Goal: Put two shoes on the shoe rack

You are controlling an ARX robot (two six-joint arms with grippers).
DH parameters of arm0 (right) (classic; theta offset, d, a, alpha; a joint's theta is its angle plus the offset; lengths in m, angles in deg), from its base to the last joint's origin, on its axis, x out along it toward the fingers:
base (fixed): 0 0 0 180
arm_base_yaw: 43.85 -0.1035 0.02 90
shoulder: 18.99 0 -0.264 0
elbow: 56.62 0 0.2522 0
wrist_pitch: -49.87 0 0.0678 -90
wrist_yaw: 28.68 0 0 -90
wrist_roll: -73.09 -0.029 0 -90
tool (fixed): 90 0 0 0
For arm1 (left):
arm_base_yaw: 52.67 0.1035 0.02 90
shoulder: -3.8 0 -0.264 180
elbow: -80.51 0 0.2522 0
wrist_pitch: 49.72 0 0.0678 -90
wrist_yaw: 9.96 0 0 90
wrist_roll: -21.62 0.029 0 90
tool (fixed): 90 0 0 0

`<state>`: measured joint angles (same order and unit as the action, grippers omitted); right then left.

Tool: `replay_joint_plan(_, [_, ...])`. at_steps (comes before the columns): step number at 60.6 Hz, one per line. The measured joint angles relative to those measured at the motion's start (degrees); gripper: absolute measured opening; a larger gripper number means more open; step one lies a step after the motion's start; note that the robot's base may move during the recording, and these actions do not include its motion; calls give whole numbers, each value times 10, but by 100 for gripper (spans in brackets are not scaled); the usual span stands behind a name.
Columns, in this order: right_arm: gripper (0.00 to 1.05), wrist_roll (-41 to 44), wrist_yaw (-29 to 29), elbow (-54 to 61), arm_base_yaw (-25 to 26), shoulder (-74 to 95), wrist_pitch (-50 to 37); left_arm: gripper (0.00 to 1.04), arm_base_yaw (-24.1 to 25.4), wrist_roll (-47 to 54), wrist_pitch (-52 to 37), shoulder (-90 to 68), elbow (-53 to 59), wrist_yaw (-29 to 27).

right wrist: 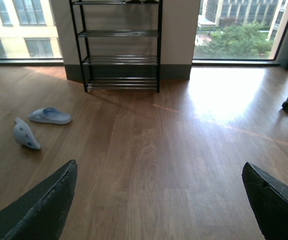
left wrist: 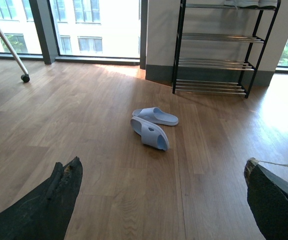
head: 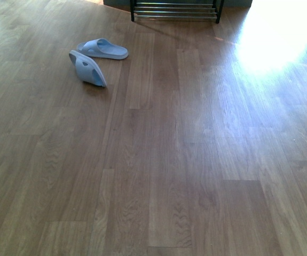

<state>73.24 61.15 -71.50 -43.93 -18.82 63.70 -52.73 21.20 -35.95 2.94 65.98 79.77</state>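
The shoe rack (left wrist: 215, 37), with black side frames and chrome bars, stands against the far wall; the front view catches only its lowest bars (head: 174, 12), and it also shows in the right wrist view (right wrist: 118, 34). On its top tier, cut off by the picture edge, the pale soles of another pair of shoes (left wrist: 250, 4) just show. My left gripper (left wrist: 163, 162) hangs open over bare wooden floor, well short of the rack. My right gripper (right wrist: 159, 165) is open too, with nothing between its fingers. Neither arm appears in the front view.
Two pale blue slide sandals lie on the floor left of the rack, one flat (head: 102, 49), one tipped on its side (head: 88, 68). Chair casters stand at the far left (left wrist: 25, 78) and far right (right wrist: 286, 105). Sunlight glares on the floor to the right (head: 273, 42).
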Motion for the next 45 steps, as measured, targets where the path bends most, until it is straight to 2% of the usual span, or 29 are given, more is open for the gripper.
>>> replay_joint_plan(45, [96,0,2,0,0,0,0,95,0,0,0,0,0,3])
